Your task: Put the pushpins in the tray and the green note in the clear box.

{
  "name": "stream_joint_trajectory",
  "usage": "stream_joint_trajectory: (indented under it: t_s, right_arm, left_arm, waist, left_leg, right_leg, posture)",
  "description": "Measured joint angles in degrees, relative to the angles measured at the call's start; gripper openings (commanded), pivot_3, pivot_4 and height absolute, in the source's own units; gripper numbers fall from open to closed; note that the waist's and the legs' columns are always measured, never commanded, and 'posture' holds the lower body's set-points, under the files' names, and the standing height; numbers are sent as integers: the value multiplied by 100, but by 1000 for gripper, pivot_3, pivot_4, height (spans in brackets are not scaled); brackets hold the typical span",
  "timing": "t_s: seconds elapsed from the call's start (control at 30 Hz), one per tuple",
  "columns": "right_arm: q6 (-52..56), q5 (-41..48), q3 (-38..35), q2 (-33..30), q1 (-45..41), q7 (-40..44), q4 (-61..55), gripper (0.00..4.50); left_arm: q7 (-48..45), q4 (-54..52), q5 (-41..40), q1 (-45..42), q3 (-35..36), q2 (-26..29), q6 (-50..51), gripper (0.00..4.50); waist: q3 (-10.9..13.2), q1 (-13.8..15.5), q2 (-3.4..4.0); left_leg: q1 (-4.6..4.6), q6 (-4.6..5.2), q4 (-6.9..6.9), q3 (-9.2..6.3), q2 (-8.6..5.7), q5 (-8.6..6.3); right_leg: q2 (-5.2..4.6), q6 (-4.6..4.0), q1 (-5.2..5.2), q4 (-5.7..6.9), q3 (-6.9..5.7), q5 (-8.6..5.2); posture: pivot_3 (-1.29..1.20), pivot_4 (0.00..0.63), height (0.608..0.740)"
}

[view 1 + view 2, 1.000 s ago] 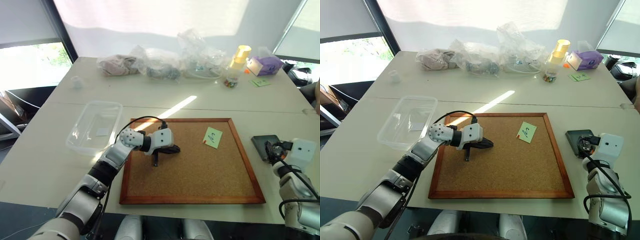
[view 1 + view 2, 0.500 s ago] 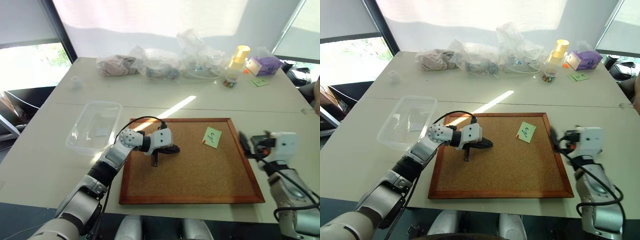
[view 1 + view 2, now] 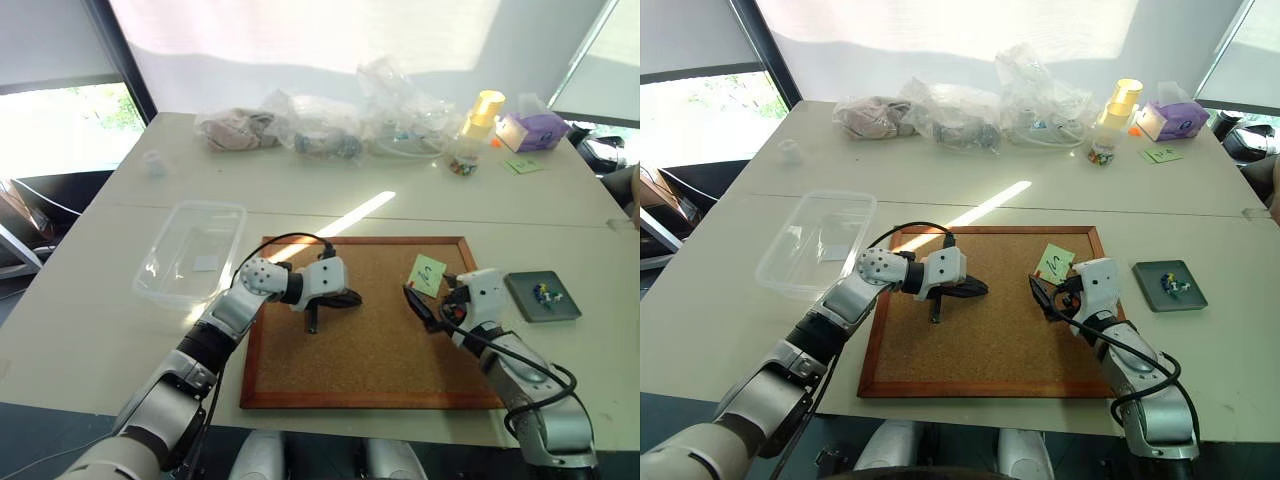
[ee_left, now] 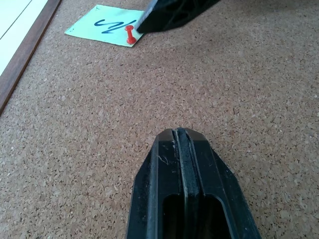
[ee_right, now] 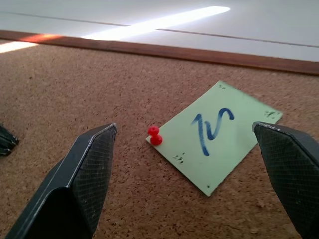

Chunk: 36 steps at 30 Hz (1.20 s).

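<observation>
Office/meeting rm: big white table (image 3: pixel 90 300), cork board (image 3: pixel 380 350), window blinds (image 3: pixel 300 30).

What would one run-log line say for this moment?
right gripper: open, facing red pushpin on green note | left gripper: shut, on cork board | tray: holds pushpins

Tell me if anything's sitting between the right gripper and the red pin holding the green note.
Nothing visible does. The right gripper is open over the cork board, with the red pin and green note straight ahead between its fingers, only bare cork in between.
</observation>
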Motion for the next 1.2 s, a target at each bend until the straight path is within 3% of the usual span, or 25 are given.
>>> stream_joint_trajectory:
  t_s: [0.27,0.3,0.33,0.53,0.6,1.2]
  right_arm:
    - [-83,-282,130,-10,-155,22,227,4436]
    - [-95,-317,148,-9,-184,23,255,3933]
    - [-103,-349,167,-5,-227,22,291,3736]
    - [-219,-532,342,0,-290,44,326,682]
    - [-254,-543,431,11,-290,66,325,79]
    - [-243,-300,272,13,-274,125,325,79]
  left_arm:
    - [25,-66,0,53,4,10,11,0]
    - [28,-72,0,59,4,15,11,0]
    - [28,-75,0,60,4,22,12,0]
    - [32,-93,0,67,3,24,13,0]
    - [38,-95,0,74,3,23,14,0]
    - [31,-97,0,67,2,4,14,0]
  waist:
    - [0,-2,0]
    - [0,-3,0]
    - [0,-4,0]
    - [0,-5,0]
    - [0,-6,0]
    - [1,7,0]
  left_leg:
    - [0,0,-2,0,0,0]
    - [0,0,-2,0,0,0]
    - [0,0,-2,0,0,0]
    - [-1,-1,-4,0,0,0]
    - [-1,-1,-4,0,0,0]
    - [-11,-1,-4,1,-1,0]
  right_leg:
    - [-1,-1,-2,0,1,0]
    - [-1,-1,-2,0,1,0]
    - [-1,-1,-2,-1,1,0]
    - [-1,-1,-3,-2,1,0]
    - [-1,-2,-3,-1,1,0]
    - [-5,-2,-12,-2,1,1]
  posture:
    - [0,150,740]
    - [0,150,740]
    - [0,150,740]
    - [0,150,740]
    - [0,150,740]
    - [0,150,740]
